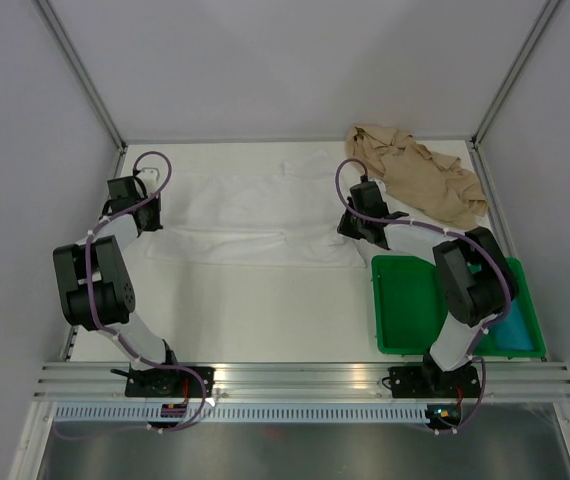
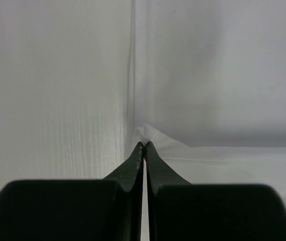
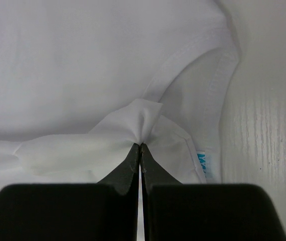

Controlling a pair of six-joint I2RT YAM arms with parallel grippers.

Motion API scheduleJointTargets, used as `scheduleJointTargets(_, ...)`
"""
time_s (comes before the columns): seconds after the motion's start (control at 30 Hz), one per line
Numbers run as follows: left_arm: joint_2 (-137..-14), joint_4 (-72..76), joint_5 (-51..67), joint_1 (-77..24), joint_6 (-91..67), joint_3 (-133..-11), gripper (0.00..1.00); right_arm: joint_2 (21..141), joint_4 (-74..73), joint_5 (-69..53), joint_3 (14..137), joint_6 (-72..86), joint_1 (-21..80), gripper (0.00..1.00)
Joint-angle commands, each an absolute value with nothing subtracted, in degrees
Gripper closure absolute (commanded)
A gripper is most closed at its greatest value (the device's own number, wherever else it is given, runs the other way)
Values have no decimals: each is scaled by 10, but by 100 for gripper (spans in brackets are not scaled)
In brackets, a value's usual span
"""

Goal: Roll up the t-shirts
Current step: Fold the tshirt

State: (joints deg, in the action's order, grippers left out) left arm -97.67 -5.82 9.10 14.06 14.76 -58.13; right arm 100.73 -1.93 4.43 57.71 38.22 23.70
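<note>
White t-shirt (image 1: 250,215), blue collar tag (image 3: 202,163) illegible, fabric tight between closed jaws of left gripper (image 2: 144,143) and right gripper (image 3: 141,145)

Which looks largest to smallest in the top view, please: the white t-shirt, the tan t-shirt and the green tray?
1. white t-shirt, spread flat, clearly largest.
2. green tray.
3. tan t-shirt, crumpled; its footprint is close to the tray's, so this order is unsure.

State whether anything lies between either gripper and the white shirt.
Nothing visible does. The left gripper and the right gripper are each shut on a pinch of the white shirt. The tan shirt lies at the far right corner.
</note>
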Motion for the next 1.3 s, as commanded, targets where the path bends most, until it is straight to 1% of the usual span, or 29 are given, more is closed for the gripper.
scheduleJointTargets(0.0,-991,-35,85,142,127,-606,98,1021,11,60,607,387,232,100)
scheduleJointTargets(0.2,-1005,-35,86,142,125,-609,98,1049,4,64,629,379,232,100)
scheduleJointTargets(0.23,-1007,-34,88,143,125,-610,97,1057,3,64,633,379,232,96)
scheduleJointTargets(0.27,-1011,-39,88,142,125,-614,90,1061,2,65,641,378,232,91)
scheduleJointTargets(0.3,-1012,-42,87,143,125,-618,63,1064,2,65,646,374,231,84)
scheduleJointTargets(0.33,-1013,-47,84,143,126,-620,52,1073,2,65,654,369,232,68)
scheduleJointTargets(0.37,-1011,-54,80,143,124,-626,42,1077,-31,69,679,350,232,61)
scheduleJointTargets(0.43,-1002,-63,82,142,125,-628,37,1082,-82,97,707,326,232,50)
scheduleJointTargets(0.47,-988,-74,86,142,128,-629,34,1078,-97,106,727,303,232,49)
scheduleJointTargets(0.57,-951,-103,105,142,141,-621,33,1038,-134,122,722,269,232,47)
scheduleJointTargets(0.63,-933,-118,94,143,148,-612,33,1003,-166,133,708,250,238,47)
scheduleJointTargets(0.7,-912,-140,69,143,163,-595,33,973,-182,157,673,230,245,49)
scheduleJointTargets(0.83,-895,-162,33,143,184,-557,32,941,-188,150,600,227,273,54)
scheduleJointTargets(1.03,-950,-178,-14,144,186,-562,28,961,-176,148,584,227,279,50)
scheduleJointTargets(1.27,-992,-185,18,145,169,-570,28,1005,-171,128,577,222,279,48)
